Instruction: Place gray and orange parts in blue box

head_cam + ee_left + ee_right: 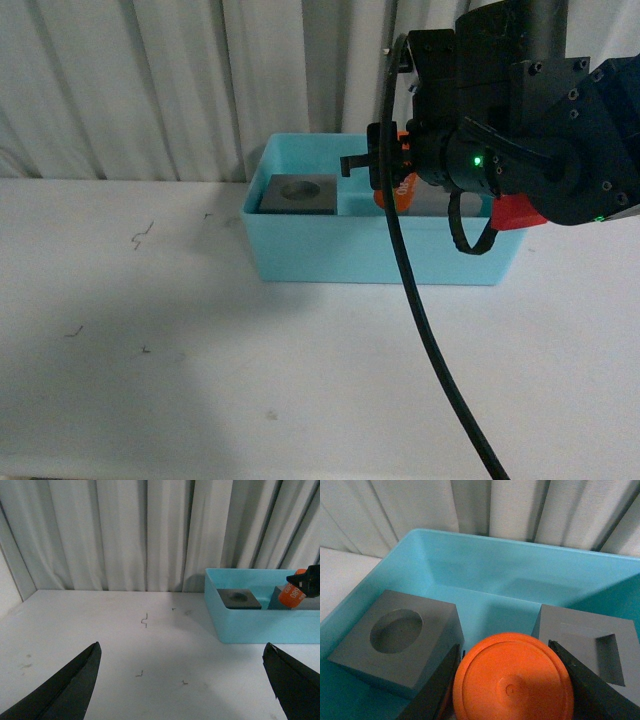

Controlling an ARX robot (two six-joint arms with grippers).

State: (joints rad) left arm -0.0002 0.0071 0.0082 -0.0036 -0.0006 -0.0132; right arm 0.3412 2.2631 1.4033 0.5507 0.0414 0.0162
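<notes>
Right gripper [507,680]: clenched on the small orange plastic cylinder [512,677], hanging over the light turquoise-blue plastic box [380,255].
Gray cubes: matte round-hole cube [297,194] at 9 o'clock inside the box, square-hole cube [592,647] at 3.
Left gripper [182,680]: spread wide over the white counter [200,350], holding nothing.

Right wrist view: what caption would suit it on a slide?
Right gripper holds the orange cylinder above the blue box, between two gray cubes.

2 gray cubes [395,640] crowd blue box [485,575] — center gap
</notes>
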